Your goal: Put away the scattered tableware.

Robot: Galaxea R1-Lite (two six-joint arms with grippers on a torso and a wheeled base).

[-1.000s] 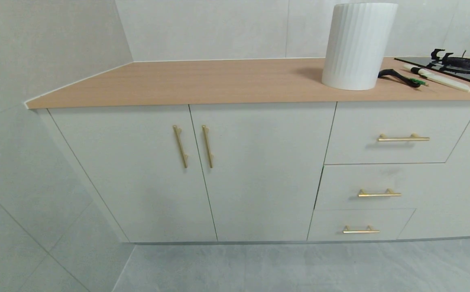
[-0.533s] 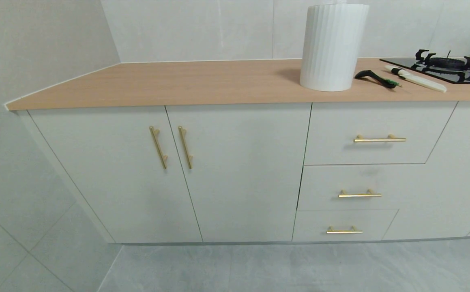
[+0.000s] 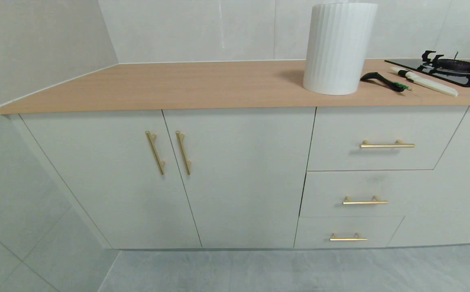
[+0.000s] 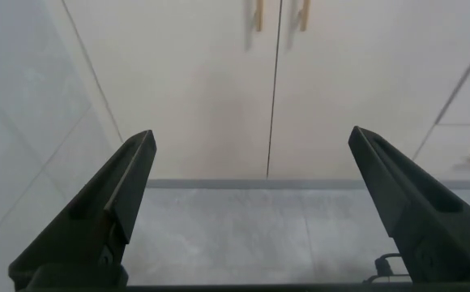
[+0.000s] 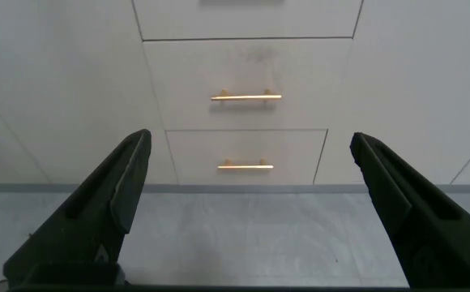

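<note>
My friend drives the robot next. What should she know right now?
The left hand is open and empty, before the white cabinet doors. The right hand is open and empty, facing the white gold-handled drawers. A black curved utensil and a cream knife lie on the wooden countertop, between the tall white ribbed container and the black hob. Nothing is put away yet. Left: pick both up, store them.

It was a kitchen: a gas hob point(image 3: 458, 67) sat at the upper right in a wooden countertop point(image 3: 178, 85), a knife point(image 3: 425, 81) beside it, above pale cabinet doors point(image 3: 109, 182) and brass-handled drawers point(image 3: 385, 125), with tiled walls point(image 3: 198, 28) behind.
</note>
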